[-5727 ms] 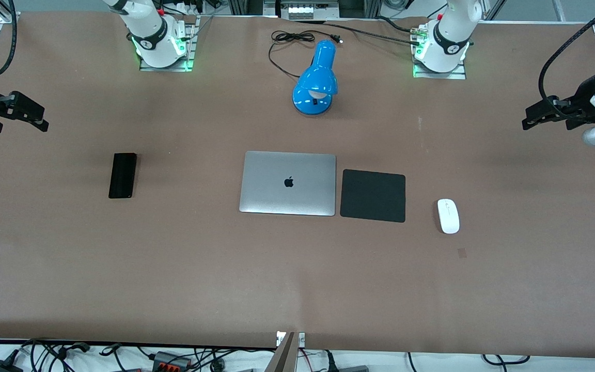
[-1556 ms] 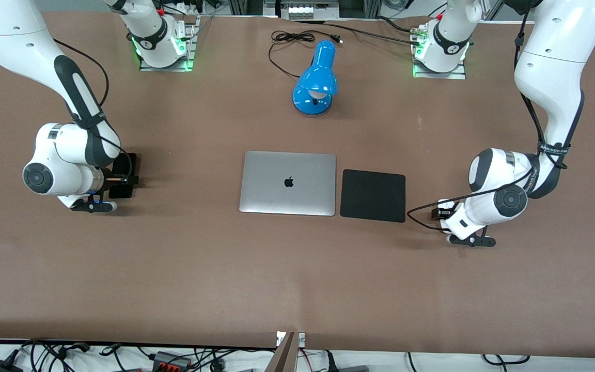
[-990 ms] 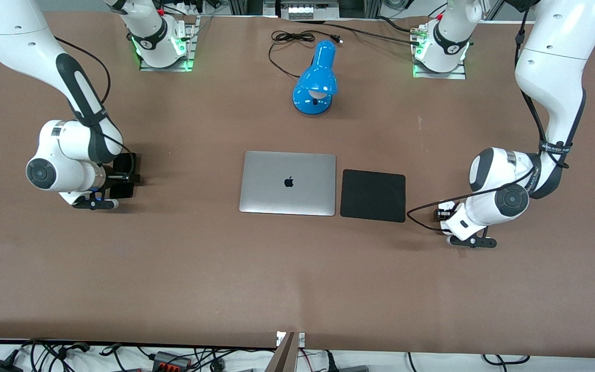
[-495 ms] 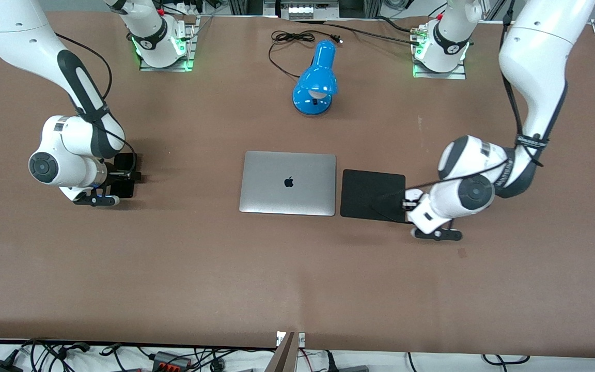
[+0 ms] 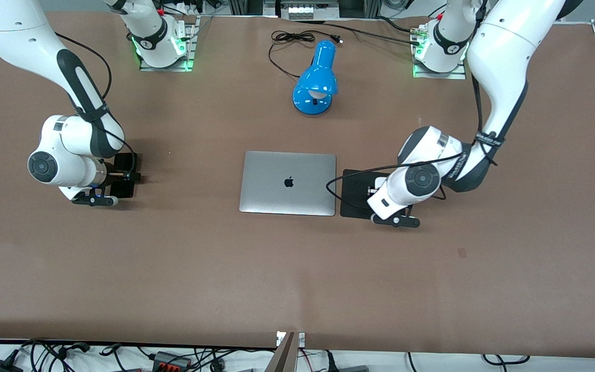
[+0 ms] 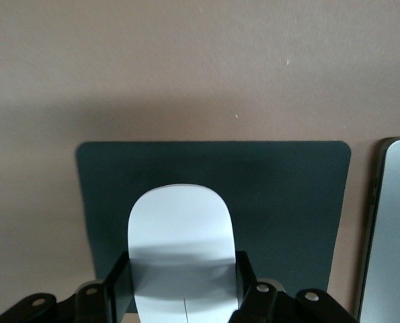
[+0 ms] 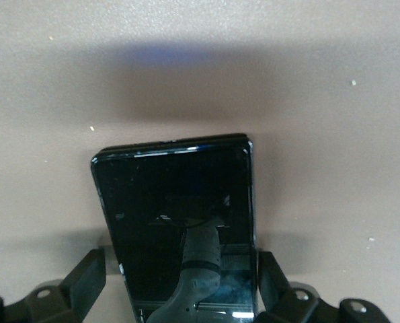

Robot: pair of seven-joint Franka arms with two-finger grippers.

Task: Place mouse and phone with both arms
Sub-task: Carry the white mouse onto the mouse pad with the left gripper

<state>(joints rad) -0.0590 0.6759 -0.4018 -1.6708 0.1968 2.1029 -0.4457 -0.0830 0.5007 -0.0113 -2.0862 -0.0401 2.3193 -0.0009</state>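
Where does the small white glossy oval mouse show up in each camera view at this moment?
Front view: partly hidden under the left arm's wrist, over the black square pad.
Left wrist view: small white glossy oval mouse between the left gripper's fingers, above the pad.
Right wrist view: not in it.
Shared landmark: the pad.
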